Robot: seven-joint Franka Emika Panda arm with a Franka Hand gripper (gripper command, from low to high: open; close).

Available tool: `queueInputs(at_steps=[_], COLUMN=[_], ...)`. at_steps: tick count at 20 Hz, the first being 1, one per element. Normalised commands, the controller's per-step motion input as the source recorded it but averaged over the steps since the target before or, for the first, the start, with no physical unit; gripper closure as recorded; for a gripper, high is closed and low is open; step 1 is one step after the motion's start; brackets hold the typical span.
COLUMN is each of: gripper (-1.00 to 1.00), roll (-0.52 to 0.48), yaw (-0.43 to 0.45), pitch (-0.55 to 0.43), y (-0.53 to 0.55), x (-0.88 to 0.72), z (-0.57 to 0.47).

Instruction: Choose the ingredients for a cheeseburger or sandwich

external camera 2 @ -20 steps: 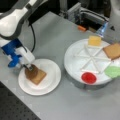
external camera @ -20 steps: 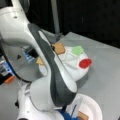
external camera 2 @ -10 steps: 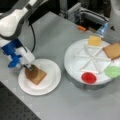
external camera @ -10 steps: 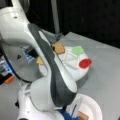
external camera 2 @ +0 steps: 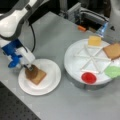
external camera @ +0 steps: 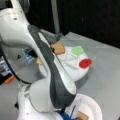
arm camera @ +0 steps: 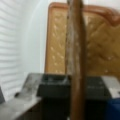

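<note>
Jaws pinching patty on edge over toast, plate rim clear.

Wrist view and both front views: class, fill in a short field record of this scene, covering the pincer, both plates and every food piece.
pincer: over the paper plate, shut on the patty
patty: dark brown, held edge-on above the toast
toast: flat on the paper plate
divided tray: white, at a front view's right
tray contents: cheese square, second toast, lettuce, tomato disc, each at the tray's rim
</note>
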Motion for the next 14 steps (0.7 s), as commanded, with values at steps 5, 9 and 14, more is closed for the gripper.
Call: queueInputs(at_steps=[5,9,14], gripper=[1.00,1.00,1.00], roll=[0.201,0.204,0.205], yaw=[0.138,0.121,0.091], pitch=[-0.043,-0.041,-0.037], y=[-0.13,-0.09,-0.05], x=[0.23,0.19,0.16], z=[-0.04,-0.03,-0.01])
